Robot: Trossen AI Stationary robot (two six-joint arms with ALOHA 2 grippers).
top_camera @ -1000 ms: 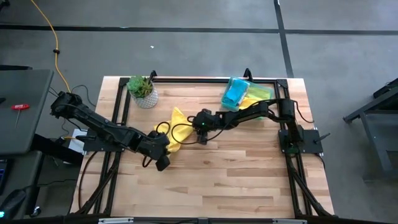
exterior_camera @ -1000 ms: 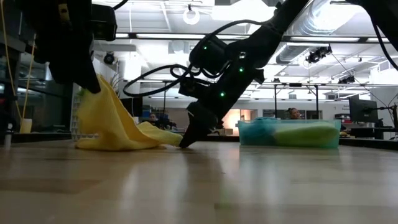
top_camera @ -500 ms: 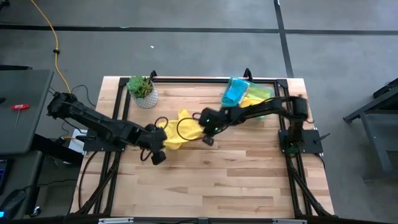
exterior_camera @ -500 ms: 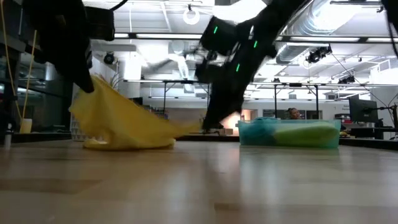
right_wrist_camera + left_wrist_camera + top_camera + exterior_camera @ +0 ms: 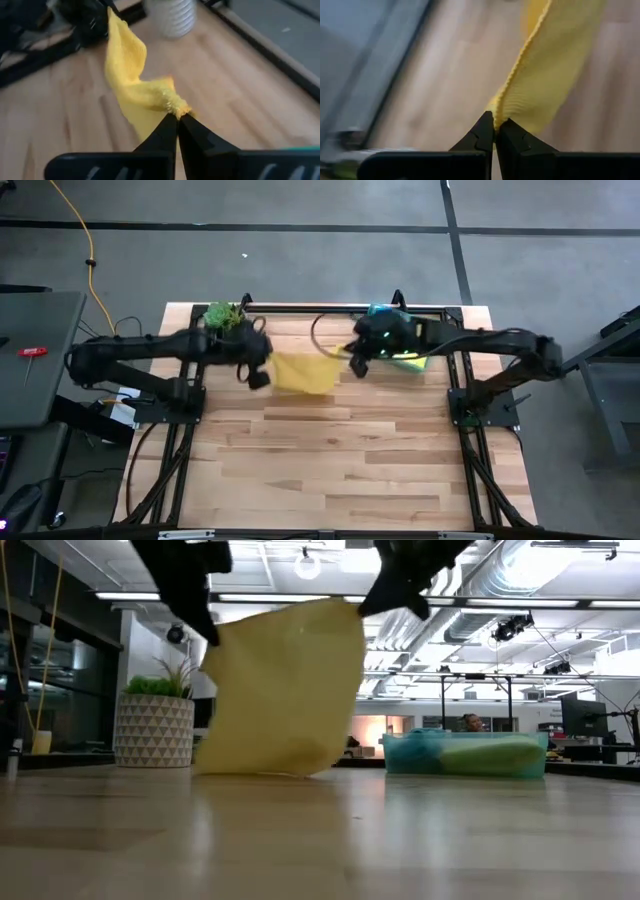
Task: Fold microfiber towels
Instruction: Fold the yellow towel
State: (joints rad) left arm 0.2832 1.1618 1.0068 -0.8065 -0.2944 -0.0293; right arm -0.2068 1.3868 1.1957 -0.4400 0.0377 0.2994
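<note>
We note a yellow towel (image 5: 547, 70) of matt, ribbed-weave cloth with a stitched hem, a table (image 5: 350, 470) of smooth, lightly glossy wooden planks, and a translucent plastic tray (image 5: 465, 755).

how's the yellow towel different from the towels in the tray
The yellow towel hangs spread out in the air, its lower edge at the table, held by the left hand and right hand; the tray towels lie bunched in the tray, ungripped. It is yellow; they look blue and yellow.
</note>
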